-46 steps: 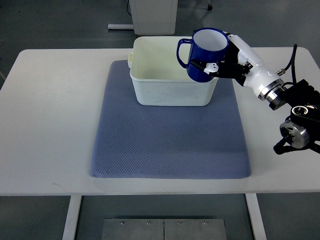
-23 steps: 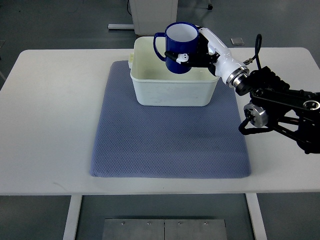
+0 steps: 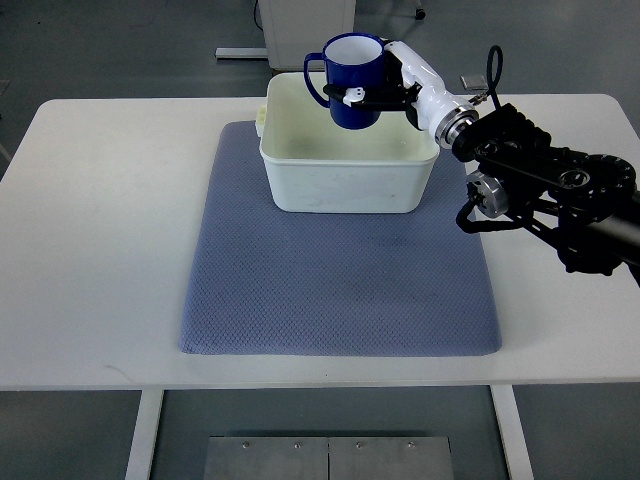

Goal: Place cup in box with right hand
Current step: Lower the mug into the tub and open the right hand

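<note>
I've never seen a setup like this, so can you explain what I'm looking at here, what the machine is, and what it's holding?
This is one camera looking steeply down from a humanoid robot's own side. Only its right arm shows, coming in from the right edge. Its right hand, with white and black fingers, grips a blue cup, upright and open end up, above the far part of a white box. The box sits on a blue-grey mat spread over a white table. The cup is not yet set down inside.

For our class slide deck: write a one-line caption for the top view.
Right hand holds a blue cup upright above the white box on a blue mat.
</note>
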`<state>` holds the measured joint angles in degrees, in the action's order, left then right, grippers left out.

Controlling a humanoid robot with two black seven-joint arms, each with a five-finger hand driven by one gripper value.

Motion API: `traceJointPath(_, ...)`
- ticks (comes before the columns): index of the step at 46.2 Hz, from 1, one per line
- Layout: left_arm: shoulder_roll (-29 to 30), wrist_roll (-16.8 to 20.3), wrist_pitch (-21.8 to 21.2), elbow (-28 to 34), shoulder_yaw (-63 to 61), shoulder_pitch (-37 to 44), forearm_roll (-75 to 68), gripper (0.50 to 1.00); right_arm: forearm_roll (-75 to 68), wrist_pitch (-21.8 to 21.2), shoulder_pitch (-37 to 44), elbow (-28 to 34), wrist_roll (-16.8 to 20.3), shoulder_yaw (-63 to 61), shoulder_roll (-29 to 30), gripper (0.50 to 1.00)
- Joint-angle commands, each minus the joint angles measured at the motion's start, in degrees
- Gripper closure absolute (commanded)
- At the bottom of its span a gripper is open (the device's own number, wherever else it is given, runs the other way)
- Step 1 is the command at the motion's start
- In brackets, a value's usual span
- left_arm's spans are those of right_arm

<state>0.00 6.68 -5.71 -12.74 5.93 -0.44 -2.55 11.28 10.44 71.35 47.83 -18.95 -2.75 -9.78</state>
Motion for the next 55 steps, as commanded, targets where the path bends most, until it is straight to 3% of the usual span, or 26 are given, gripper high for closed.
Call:
traceJointPath(1,0.0,0.0,0.0,0.0,-0.04,0.0,0.0,0.5,-0.03,-1.12,0.02,-3.79,1.01,0.02,1.95,1.0)
traceJointPath(26,0.0,0.0,0.0,0.0,-0.04,0.0,0.0,0.5,0.15,-10.0,0.37,-22.34,3.83,0.02,9.34,1.0)
traceJointPath(55,0.0,0.0,0.0,0.0,-0.04,0.0,0.0,0.5,0.15,-11.23,0.2,-23.4,3.83,0.02,9.25,1.0)
